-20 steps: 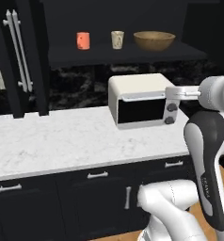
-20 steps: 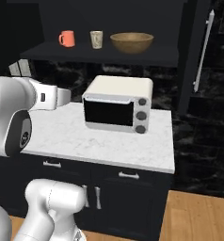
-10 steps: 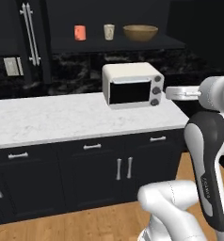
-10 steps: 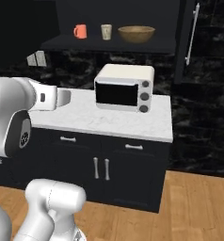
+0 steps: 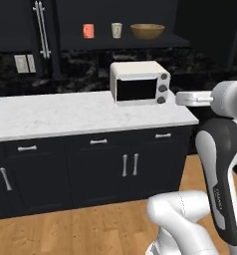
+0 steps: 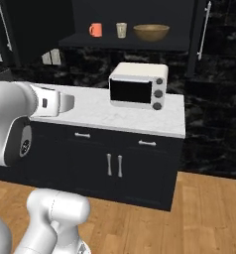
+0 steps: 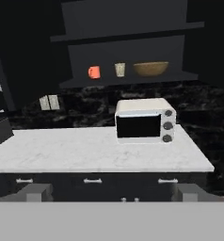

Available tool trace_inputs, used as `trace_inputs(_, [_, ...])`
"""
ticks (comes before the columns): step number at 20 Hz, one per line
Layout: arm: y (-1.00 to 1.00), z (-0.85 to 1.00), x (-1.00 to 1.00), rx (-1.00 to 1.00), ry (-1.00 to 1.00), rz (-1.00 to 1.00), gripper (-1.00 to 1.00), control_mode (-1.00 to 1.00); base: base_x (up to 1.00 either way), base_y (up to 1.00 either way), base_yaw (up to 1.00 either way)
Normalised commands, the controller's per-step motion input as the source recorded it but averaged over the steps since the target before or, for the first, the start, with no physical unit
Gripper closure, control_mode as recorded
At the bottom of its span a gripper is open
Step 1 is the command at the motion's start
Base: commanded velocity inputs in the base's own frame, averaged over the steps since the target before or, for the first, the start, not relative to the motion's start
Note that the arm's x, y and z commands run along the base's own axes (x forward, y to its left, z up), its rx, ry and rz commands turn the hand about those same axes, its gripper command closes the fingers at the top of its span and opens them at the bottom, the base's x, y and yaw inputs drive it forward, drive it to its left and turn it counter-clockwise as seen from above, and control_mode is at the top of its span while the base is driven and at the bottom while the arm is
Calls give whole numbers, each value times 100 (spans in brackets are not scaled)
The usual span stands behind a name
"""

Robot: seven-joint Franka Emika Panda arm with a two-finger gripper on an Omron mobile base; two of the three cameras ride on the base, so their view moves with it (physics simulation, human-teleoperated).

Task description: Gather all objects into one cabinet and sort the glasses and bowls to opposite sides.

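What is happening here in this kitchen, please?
The robot is not holding anything: its gripper is open and faces the counter. In the open upper cabinet an orange-red cup, a cream cup and the wooden bowl stand in a row. A white toaster oven sits on the counter.

The cabinet [image 5: 115,42] doors run off the top edge in both base views. A dark object [image 7: 0,132] at the counter's left end is cut off by the hand view's edge.
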Motion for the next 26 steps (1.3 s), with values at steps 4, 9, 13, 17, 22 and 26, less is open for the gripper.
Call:
trace_inputs(4, [0, 0, 0, 0, 0, 0, -100, 100, -18, 18, 30])
trace_inputs(9, [0, 0, 0, 0, 0, 0, -100, 100, -17, 23, 28])
trace_inputs(13, [0, 0, 0, 0, 0, 0, -100, 100, -26, 37, 27])
trace_inputs(17, [0, 0, 0, 0, 0, 0, -100, 100, -20, 51, 31])
trace_inputs(22, [0, 0, 0, 0, 0, 0, -100, 100, -7, 74, 17])
trace_inputs(26, [0, 0, 0, 0, 0, 0, -100, 100, 0, 98, 3])
